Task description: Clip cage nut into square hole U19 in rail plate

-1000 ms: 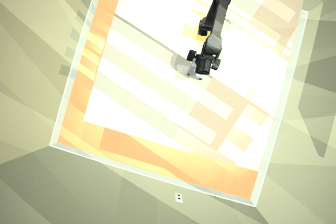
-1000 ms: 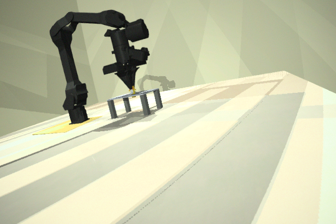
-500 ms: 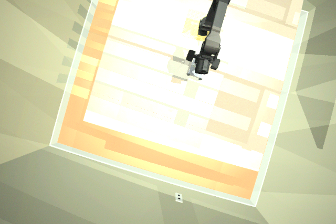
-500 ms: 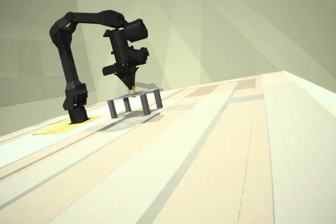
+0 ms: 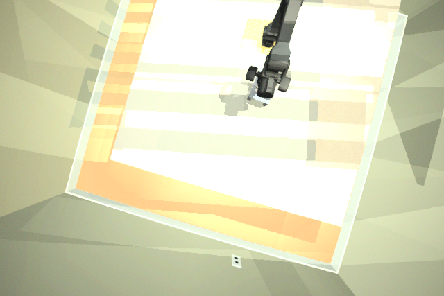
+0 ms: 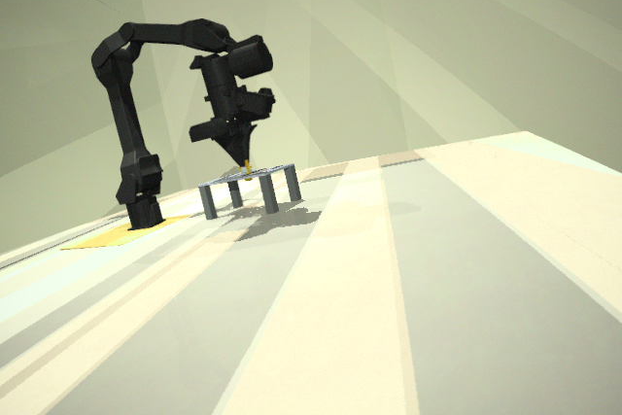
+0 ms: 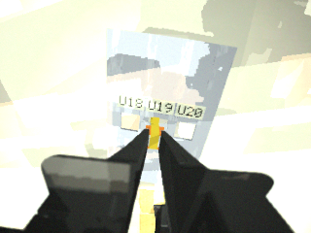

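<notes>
Two nearly closed fingertips of the gripper (image 6: 246, 163) (image 7: 154, 136) grip the yellow cage nut (image 6: 247, 169) (image 7: 155, 132) at the U19 hole of the rail plate (image 5: 259, 99) (image 6: 221, 180) (image 7: 131, 49), part of it showing below the plate's top. Four grey legs (image 6: 268, 194) hold the plate up.
</notes>
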